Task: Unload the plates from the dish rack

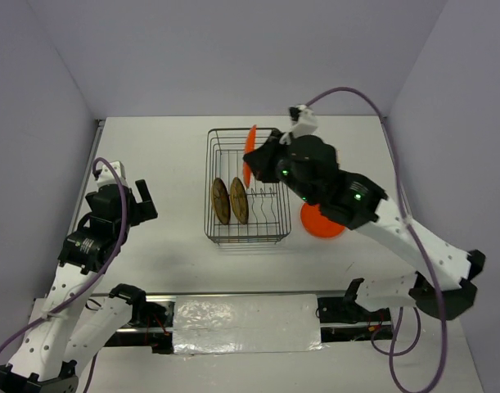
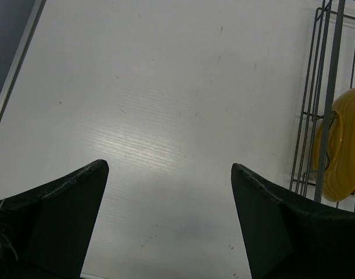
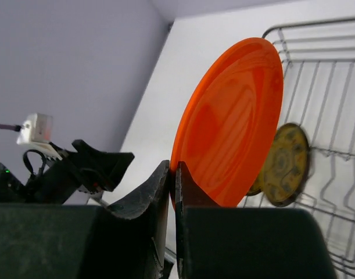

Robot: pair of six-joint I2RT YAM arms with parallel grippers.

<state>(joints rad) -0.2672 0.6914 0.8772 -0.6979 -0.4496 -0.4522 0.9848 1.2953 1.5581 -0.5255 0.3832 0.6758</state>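
Note:
The dark wire dish rack (image 1: pixel 248 240) stands mid-table. Two brown-yellow patterned plates (image 1: pixel 230 201) stand upright in its near half. My right gripper (image 1: pixel 258 161) is shut on the rim of a bright orange plate (image 1: pixel 250 151) and holds it on edge above the rack's far half; in the right wrist view the orange plate (image 3: pixel 232 125) rises from my closed fingers (image 3: pixel 160 186), with a patterned plate (image 3: pixel 284 165) behind it. Another orange plate (image 1: pixel 323 223) lies flat on the table right of the rack. My left gripper (image 1: pixel 143 201) is open and empty, left of the rack.
The left wrist view shows bare white table between my open fingers (image 2: pixel 78 186), with the rack's side (image 2: pixel 316 110) and a yellowish plate (image 2: pixel 345 151) at the right edge. Grey walls enclose the table on three sides.

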